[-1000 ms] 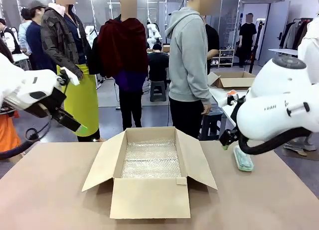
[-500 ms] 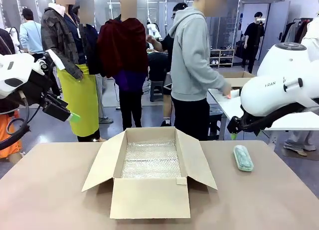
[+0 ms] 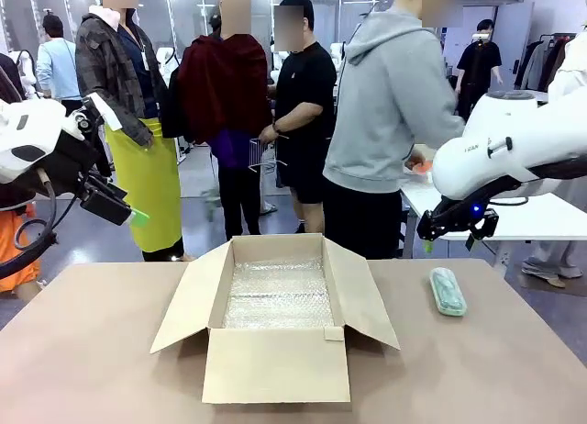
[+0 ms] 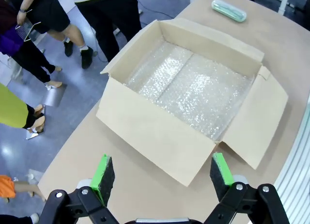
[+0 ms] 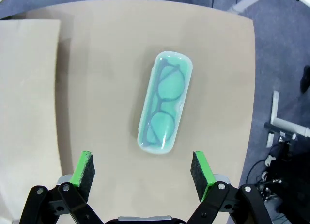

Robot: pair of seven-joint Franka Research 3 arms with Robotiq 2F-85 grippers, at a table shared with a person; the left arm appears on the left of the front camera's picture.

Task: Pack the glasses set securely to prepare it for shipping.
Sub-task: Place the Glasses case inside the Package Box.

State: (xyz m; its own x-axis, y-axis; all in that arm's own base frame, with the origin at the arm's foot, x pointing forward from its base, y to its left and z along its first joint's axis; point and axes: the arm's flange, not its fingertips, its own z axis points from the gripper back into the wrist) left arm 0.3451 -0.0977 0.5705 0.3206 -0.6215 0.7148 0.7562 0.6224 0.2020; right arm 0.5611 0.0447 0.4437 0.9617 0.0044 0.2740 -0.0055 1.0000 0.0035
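Right hand (image 5: pixel 142 162) (fingers spread) hangs above mint-green case (image 5: pixel 164 107); box (image 3: pixel 275 364) alongside.

left gripper (image 4: pixel 162 171): jaws wide, empty | box (image 4: pixel 155 136): open, bubble wrap (image 4: pixel 193 88) inside | mint-green case (image 4: pixel 228 10): right of box, contents perhaps spectacles
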